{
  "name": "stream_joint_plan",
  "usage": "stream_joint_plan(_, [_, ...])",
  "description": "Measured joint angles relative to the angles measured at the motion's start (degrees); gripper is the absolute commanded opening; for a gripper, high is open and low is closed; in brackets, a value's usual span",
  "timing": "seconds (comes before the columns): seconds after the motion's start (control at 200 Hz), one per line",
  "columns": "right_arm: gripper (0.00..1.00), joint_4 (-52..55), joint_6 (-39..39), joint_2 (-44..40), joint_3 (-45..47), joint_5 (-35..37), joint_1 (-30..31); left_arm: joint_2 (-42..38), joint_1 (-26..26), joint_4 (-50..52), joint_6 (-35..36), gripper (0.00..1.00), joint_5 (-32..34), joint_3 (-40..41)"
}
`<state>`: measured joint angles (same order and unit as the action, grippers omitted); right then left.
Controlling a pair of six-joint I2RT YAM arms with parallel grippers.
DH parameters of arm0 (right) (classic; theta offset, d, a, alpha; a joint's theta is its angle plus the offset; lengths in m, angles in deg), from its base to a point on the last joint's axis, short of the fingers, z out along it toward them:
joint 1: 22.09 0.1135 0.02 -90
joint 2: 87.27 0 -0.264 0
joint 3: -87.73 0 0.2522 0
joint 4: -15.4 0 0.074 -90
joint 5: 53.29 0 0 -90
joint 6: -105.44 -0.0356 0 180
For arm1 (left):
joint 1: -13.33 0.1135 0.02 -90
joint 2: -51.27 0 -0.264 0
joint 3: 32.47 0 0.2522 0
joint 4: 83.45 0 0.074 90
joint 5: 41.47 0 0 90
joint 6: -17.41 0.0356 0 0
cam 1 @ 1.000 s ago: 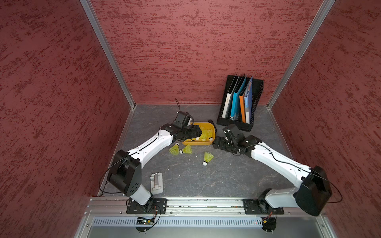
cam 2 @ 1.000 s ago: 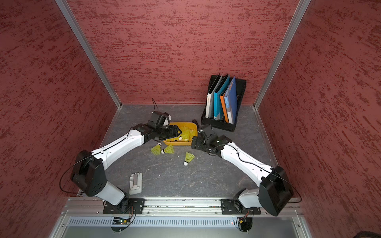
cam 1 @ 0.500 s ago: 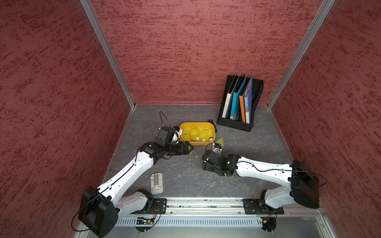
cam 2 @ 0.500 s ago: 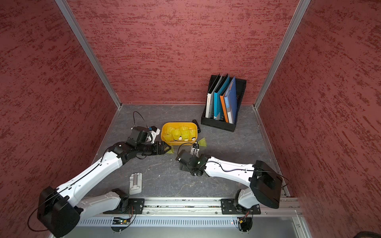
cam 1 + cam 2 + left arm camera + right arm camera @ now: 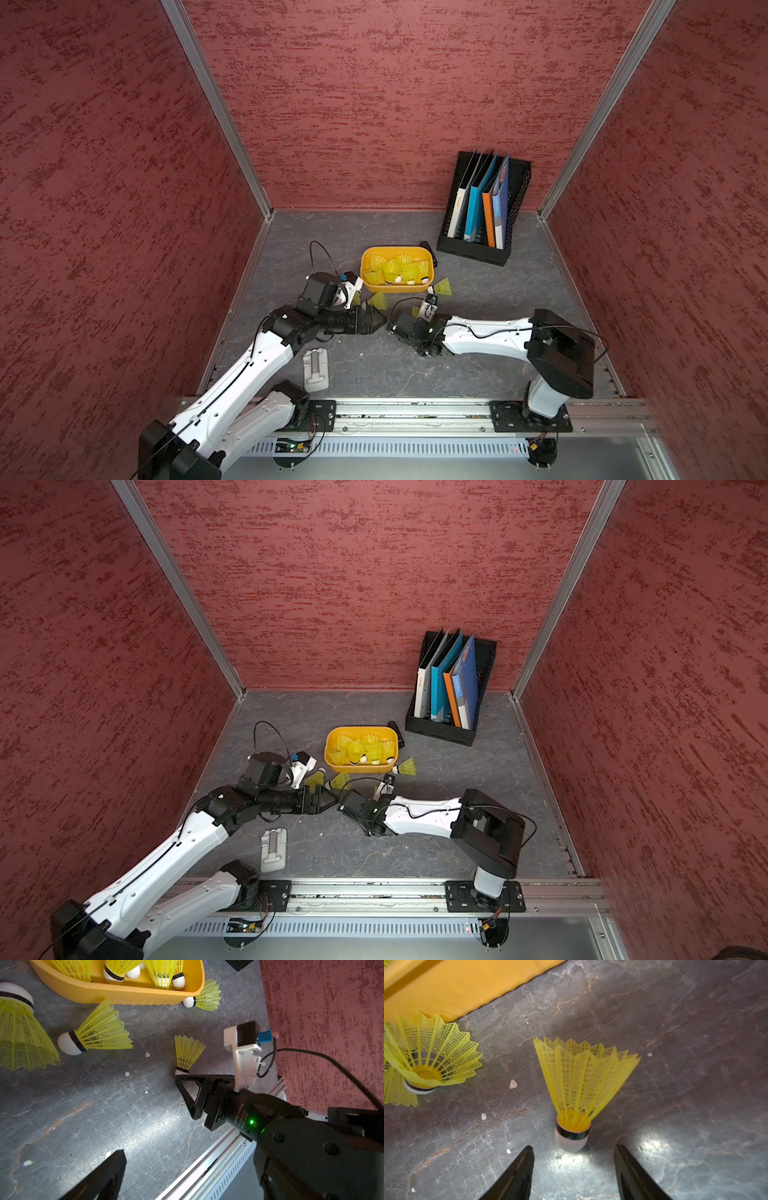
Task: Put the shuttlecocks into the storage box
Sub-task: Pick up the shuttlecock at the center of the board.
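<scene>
The orange-yellow storage box (image 5: 397,286) (image 5: 124,994) stands mid-floor with several neon shuttlecocks (image 5: 395,270) inside. Others lie loose on the floor: one right of the box (image 5: 444,286), two at its front left (image 5: 378,300) (image 5: 97,1032) (image 5: 18,1039). A third shuttlecock (image 5: 583,1076) (image 5: 188,1053) lies in front of the box with its white tip just ahead of my right gripper (image 5: 573,1147). That gripper is open, its fingers (image 5: 519,1174) apart from the tip. My left gripper (image 5: 377,323) is open and empty near the front-left shuttlecocks; one finger (image 5: 104,1178) shows in its wrist view.
A black file rack with folders (image 5: 484,212) stands at the back right. A small black object (image 5: 428,249) lies at the box's back right corner. A grey-white clip-like piece (image 5: 316,368) lies near the front metal rail (image 5: 415,409). Red walls close in three sides.
Both grippers have drawn back from the box toward the front. The right one has come down in front of a loose shuttlecock with its jaws narrower. The left jaws have spread wider.
</scene>
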<state>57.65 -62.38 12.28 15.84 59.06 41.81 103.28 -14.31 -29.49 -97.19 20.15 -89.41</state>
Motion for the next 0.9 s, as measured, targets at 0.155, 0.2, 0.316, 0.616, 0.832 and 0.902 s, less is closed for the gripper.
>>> stream_joint_plan(0.155, [0.51,-0.4,-1.6,1.6,-0.2,0.0,-0.4,-0.6,0.0,1.1,0.0,1.00,-0.1,0.2])
stream_joint_plan(0.2, [0.51,-0.4,-1.8,1.9,-0.2,0.0,-0.5,-0.5,0.0,1.2,0.0,1.00,-0.1,0.2])
stream_joint_plan(0.316, [0.50,-0.3,-2.1,2.8,-0.4,0.0,-0.9,-0.5,0.0,1.2,0.0,1.00,-0.3,0.2])
stream_joint_plan(0.616, [0.42,0.0,-1.7,3.2,-0.7,-0.3,-3.1,-0.5,0.1,1.2,0.0,1.00,-0.2,0.2])
stream_joint_plan(0.832, [0.35,-0.4,-0.4,3.6,-1.1,-0.5,-3.9,-0.5,0.1,1.1,0.0,1.00,-0.6,0.5])
stream_joint_plan(0.902, [0.31,-0.5,0.1,3.7,-1.1,-0.7,-4.1,-0.5,0.1,1.0,0.0,1.00,-1.0,0.9])
